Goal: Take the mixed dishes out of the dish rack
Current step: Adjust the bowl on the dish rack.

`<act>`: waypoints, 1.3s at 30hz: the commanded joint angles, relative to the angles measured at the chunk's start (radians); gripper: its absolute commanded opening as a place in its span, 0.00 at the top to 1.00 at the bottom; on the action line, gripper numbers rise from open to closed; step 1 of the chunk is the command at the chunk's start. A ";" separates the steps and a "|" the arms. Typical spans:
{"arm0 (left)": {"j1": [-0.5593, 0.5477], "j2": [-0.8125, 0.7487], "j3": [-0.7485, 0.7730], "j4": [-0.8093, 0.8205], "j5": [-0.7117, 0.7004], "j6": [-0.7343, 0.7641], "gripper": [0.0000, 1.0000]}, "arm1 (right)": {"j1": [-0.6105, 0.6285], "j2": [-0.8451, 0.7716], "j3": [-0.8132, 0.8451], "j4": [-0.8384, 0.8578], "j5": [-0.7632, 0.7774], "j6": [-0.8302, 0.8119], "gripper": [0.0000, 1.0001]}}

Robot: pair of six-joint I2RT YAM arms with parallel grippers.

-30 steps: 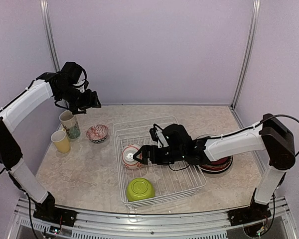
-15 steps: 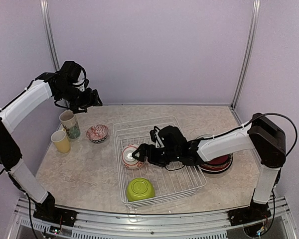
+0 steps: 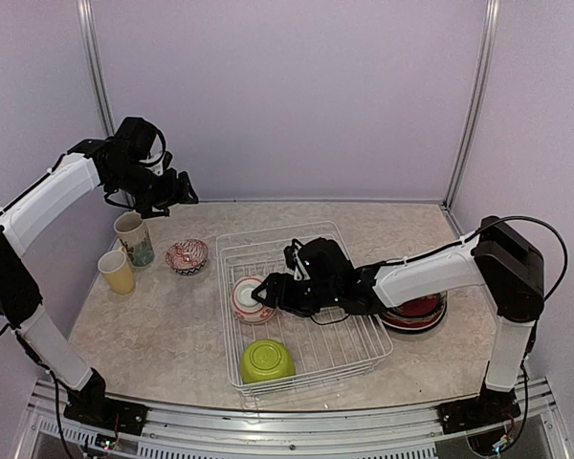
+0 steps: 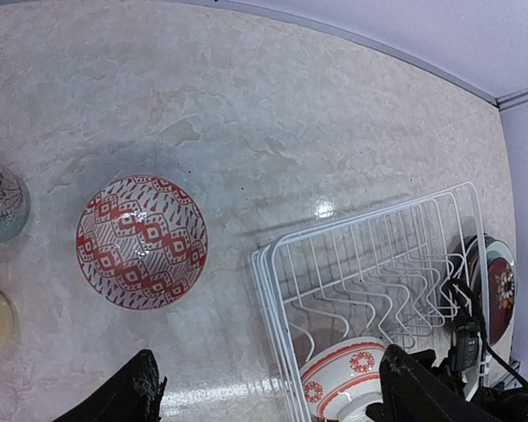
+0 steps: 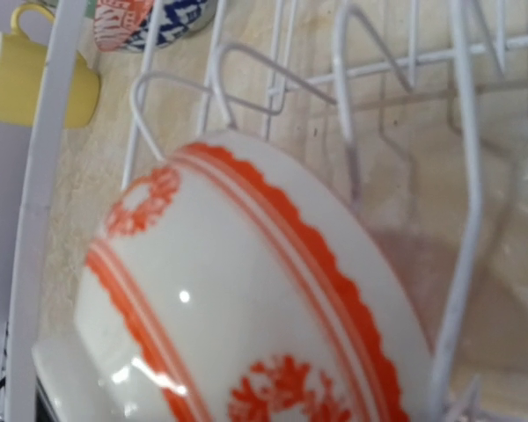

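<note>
The right gripper (image 3: 264, 297) has pushed further toward the dish rack's (image 3: 340, 346) 9 o'clock side, and its jaws have drawn in around the red-and-white bowl (image 3: 247, 298) lying there. I cannot tell whether they pinch it yet. The left gripper (image 3: 180, 188) hovers spread and empty at 10 o'clock, while the upright wires (image 5: 343, 88) and the lime green bowl (image 3: 267, 360) at 6 o'clock crowd the lift.

I have the dish rack (image 3: 354, 335) mid-table (image 3: 153, 325). Inside it, a tilted bowl (image 3: 249, 298) leans by the left wall and an upturned bowl (image 3: 267, 361) sits in the near-left corner. The plate stack (image 3: 416, 314) lies just right of the rack, possibly touching it. A third bowl (image 3: 187, 255) lies to the rack's left, with the mug (image 3: 134, 239) farther left and the cup (image 3: 117, 272) before the mug.
</note>
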 commanded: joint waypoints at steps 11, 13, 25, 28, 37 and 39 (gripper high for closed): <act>-0.012 -0.002 -0.005 0.003 0.014 0.001 0.18 | 0.011 -0.030 -0.027 0.041 0.051 -0.017 0.35; -0.017 0.001 -0.006 0.003 0.016 0.000 0.18 | 0.015 -0.043 -0.035 0.056 0.056 -0.023 0.38; -0.038 0.014 -0.007 0.003 0.009 0.002 0.18 | 0.083 -0.096 0.044 -0.102 0.203 -0.154 0.47; -0.041 0.013 -0.008 0.003 0.008 0.003 0.18 | 0.096 -0.106 0.065 -0.187 0.273 -0.185 0.47; -0.049 0.019 -0.009 0.002 0.002 0.006 0.18 | 0.116 -0.213 0.067 -0.374 0.429 -0.283 0.48; -0.049 0.021 -0.009 0.003 -0.002 0.006 0.18 | 0.123 -0.236 0.067 -0.428 0.459 -0.300 0.48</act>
